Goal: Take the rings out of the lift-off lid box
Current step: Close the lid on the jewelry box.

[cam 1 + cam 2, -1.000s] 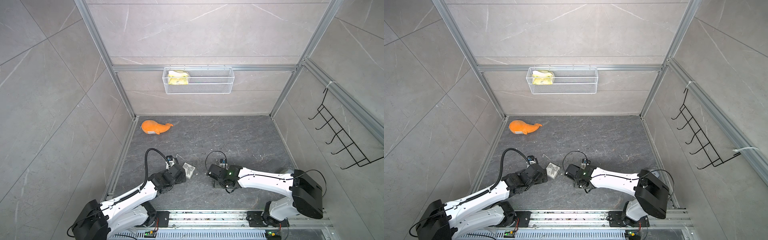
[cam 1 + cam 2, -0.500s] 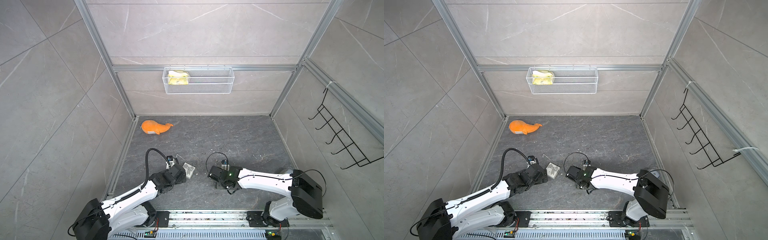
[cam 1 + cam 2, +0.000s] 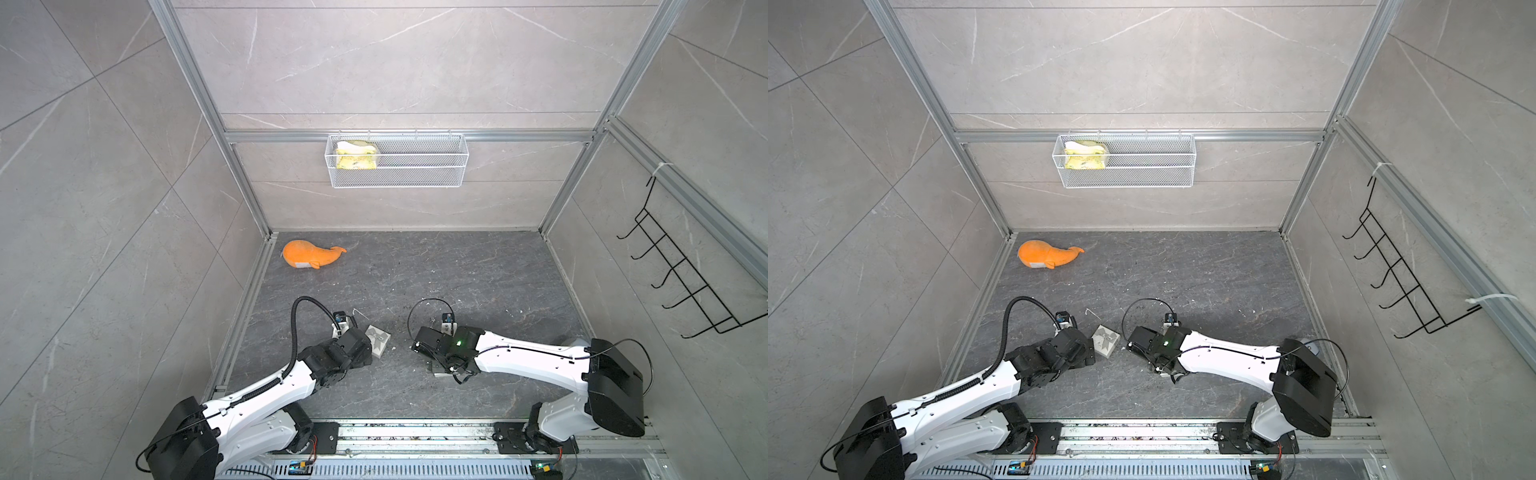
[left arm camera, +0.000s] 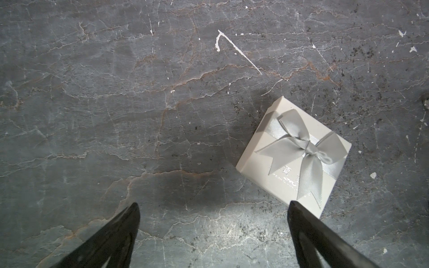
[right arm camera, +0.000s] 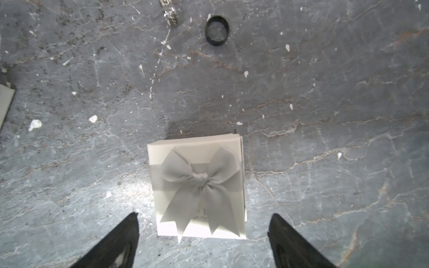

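We are holding our right gripper (image 5: 204, 217) spread. Its fingers (image 5: 120, 241) are flanking the near end of a white box (image 5: 197, 185) topped with a grey bow. A strip of bare desk (image 5: 325, 92) is showing on each side, so we are pinching nothing. The lid is sitting on this box. Beyond its far edge a black ring (image 5: 217, 30) is lying flat on the desk, outside the box and apart from it. Near that, a second ring (image 5: 170, 14) with a glinting patterned band is partly cut off by the picture's edge.

We are holding our left gripper (image 4: 213, 205) spread wide too, over bare desk and gripping nothing. A second white box (image 4: 294, 153), also bowed and lidded, is lying cornerwise to one side, its corner passing behind one finger (image 4: 308, 232). We cannot tell whether they are touching. In both top views the second white box (image 3: 377, 340) (image 3: 1106, 340) is lying between our two wrists, just beside the left one.

An orange whale toy (image 3: 309, 255) is resting in the desk's far left corner. A wire basket (image 3: 397, 178) holding a yellow item (image 3: 355, 156) is hanging on the back wall, and a black hook rack (image 3: 681, 282) is hanging on the right-hand wall.
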Robot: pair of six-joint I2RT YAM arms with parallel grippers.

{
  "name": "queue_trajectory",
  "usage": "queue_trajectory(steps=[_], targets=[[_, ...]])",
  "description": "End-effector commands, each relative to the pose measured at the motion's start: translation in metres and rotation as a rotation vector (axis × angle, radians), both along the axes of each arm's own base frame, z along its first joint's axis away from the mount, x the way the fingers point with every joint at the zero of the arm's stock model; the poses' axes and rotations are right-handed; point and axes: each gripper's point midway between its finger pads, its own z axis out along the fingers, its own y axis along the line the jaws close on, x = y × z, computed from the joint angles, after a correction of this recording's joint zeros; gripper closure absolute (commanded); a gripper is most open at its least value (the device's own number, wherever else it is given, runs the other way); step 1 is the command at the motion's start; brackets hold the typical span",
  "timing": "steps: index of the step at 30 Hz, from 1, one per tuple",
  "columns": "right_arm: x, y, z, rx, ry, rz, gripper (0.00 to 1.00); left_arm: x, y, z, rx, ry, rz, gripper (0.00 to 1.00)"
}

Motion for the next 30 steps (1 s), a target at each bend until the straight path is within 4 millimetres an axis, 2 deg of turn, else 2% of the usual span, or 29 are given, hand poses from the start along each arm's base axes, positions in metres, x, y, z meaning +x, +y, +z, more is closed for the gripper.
queue_trajectory(steps=[1,7,30], targets=[[-0.004,-0.002,-0.006,-0.052,0.035,0.01,0.09,0.005,0.002,0.01,0.025,-0.019,-0.005,0.0],[-0.003,0.001,-0.01,-0.079,0.048,0.016,0.07,0.003,0.004,0.008,0.028,-0.015,-0.003,0.0],[0.004,0.005,-0.027,-0.163,0.08,0.028,0.14,0.007,0.008,0.002,0.062,-0.025,0.008,0.0]])
